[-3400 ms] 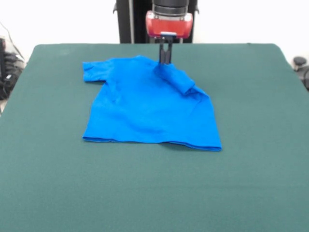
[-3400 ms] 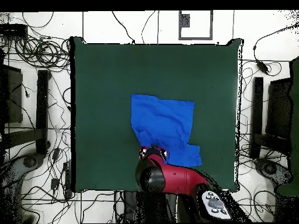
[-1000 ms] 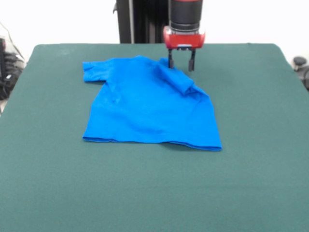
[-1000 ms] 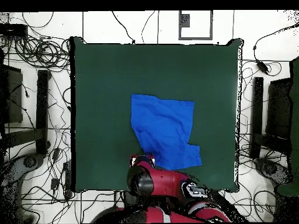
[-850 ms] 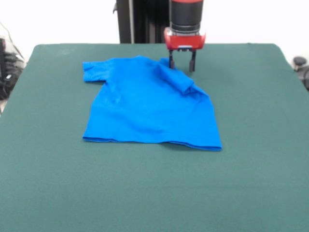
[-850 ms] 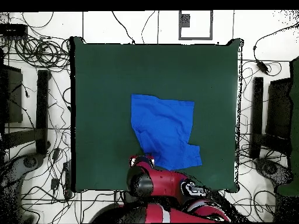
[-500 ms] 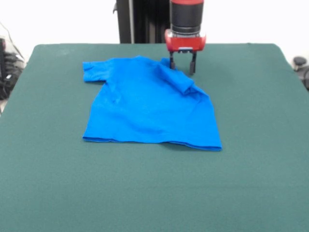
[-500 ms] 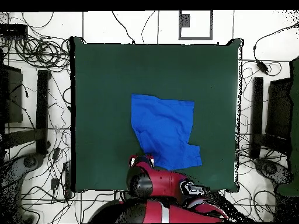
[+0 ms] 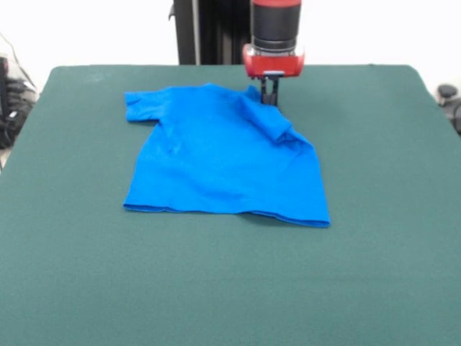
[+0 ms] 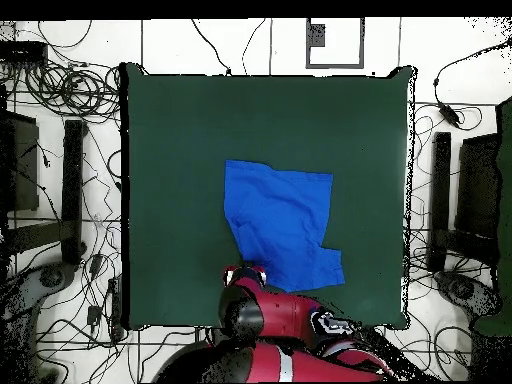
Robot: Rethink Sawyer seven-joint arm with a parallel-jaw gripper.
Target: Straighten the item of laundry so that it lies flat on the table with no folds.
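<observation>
While folded: T-shirt (image 9: 223,155) sleeve doubled over body, far side of table (image 9: 374,216)
Gripper (image 9: 269,97): fingers pinched together on folded sleeve edge
Why: likely clamped there to drag sleeve outward, flat
Rest: body mostly smooth

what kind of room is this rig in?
Likely a robotics lab or test cell. A green felt-covered table stands on a white floor strewn with loose cables, with equipment stands on both sides, and one blue T-shirt laid out under the arm.
</observation>
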